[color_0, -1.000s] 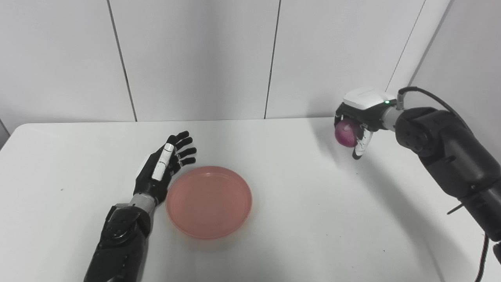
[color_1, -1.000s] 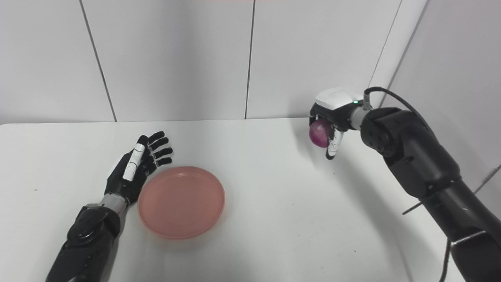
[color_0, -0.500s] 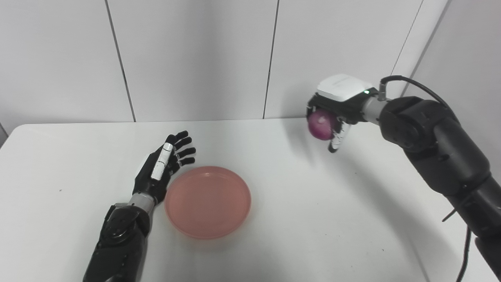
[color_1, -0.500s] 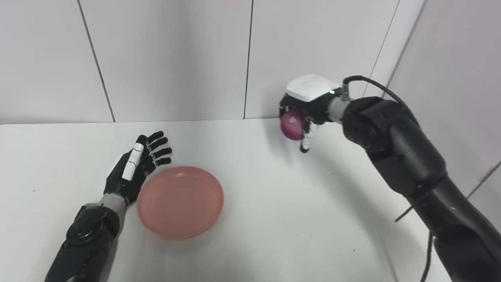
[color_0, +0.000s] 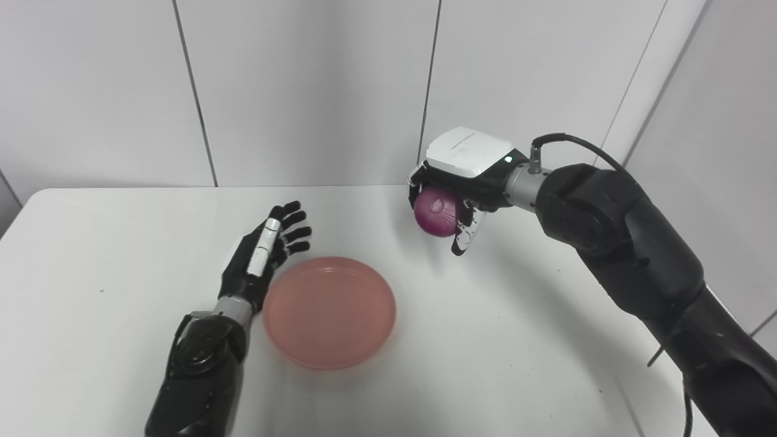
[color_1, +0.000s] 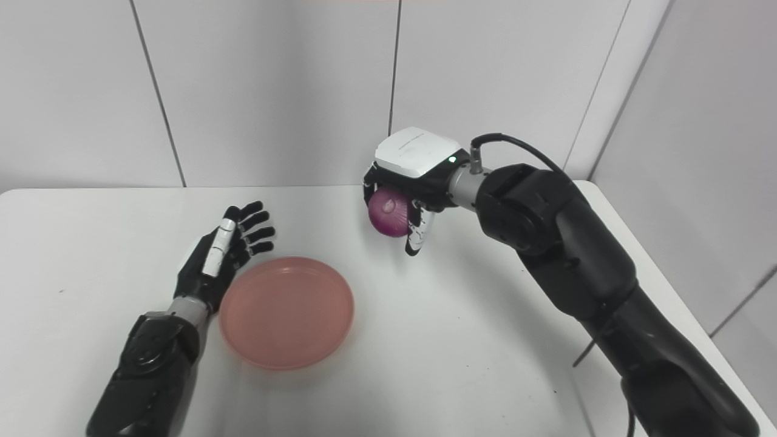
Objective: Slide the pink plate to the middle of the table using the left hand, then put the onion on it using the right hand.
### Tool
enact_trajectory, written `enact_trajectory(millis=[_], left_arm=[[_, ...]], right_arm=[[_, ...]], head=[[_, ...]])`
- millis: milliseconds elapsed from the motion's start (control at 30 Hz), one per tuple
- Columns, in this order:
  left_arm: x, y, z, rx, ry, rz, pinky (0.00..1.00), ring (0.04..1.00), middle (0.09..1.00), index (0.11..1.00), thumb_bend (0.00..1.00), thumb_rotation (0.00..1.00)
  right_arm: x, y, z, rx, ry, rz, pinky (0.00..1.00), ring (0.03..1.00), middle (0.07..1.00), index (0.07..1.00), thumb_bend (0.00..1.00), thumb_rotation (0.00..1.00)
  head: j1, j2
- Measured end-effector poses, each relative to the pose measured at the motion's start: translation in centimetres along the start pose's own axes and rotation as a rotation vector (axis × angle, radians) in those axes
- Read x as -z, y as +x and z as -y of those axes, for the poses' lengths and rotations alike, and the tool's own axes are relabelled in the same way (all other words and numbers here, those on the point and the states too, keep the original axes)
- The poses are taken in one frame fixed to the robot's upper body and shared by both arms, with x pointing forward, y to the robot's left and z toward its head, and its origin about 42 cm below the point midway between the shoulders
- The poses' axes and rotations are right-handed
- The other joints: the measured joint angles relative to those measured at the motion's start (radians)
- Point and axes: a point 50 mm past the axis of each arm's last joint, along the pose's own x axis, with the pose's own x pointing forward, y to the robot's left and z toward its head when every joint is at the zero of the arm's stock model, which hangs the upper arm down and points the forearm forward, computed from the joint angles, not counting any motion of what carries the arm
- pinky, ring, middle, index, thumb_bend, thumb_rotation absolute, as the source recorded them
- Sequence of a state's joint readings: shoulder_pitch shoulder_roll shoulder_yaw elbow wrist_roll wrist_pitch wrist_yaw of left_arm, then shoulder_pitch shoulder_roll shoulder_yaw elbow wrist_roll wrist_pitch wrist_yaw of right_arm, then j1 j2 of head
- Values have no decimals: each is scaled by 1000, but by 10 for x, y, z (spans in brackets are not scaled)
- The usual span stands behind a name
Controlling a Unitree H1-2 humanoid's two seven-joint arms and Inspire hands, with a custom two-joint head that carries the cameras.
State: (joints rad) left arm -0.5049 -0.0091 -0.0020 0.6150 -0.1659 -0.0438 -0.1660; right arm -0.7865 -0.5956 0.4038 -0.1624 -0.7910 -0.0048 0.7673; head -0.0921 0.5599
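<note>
**Purple onion held in the air, pink plate lies below on the table**

Purple and round, the onion (color_0: 435, 211) is clamped in the right hand (color_0: 456, 182), whose fingers curl around it from above and from the far side. One black-tipped white finger (color_0: 462, 238) points down beside the onion. The hand and the onion are above the white table (color_0: 516, 340), not touching it; a soft shadow lies on the surface under them. The black right arm (color_0: 631, 261) comes in from the 4 o'clock corner and reaches toward the middle back of the table.

The pink plate (color_0: 329, 311) lies flat on the table, a little to the left of the centre, and nothing is on it. From the plate, the onion is at about 1 o'clock, near but clearly apart from the rim.

The left hand (color_0: 264, 255) is just beside the plate at its 10 o'clock side. Its fingers are stretched out and spread, holding nothing, with the palm side turned toward the plate. I cannot tell if the edge of the hand touches the rim. The left arm (color_0: 200, 376) enters from the bottom edge at 7 o'clock.
</note>
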Motion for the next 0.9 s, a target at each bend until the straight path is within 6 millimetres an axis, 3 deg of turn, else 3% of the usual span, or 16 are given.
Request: enact_trajectory(millis=[333, 533, 900], left_arm=[[1, 2, 9, -13, -2, 0, 746, 795, 857, 814, 678, 867], [4, 5, 15, -17, 4, 5, 762, 809, 869, 818, 677, 879], [6, 9, 30, -16, -15, 10, 786, 811, 868, 817, 663, 865]], right_arm=[[-28, 16, -7, 39, 39, 133, 265, 329, 412, 515, 523, 0], [-34, 18, -16, 23, 50, 146, 317, 390, 448, 513, 524, 1], [-43, 23, -26, -5, 60, 173, 341, 415, 446, 521, 523, 1]], head=[[75, -12], [107, -15], [173, -26]])
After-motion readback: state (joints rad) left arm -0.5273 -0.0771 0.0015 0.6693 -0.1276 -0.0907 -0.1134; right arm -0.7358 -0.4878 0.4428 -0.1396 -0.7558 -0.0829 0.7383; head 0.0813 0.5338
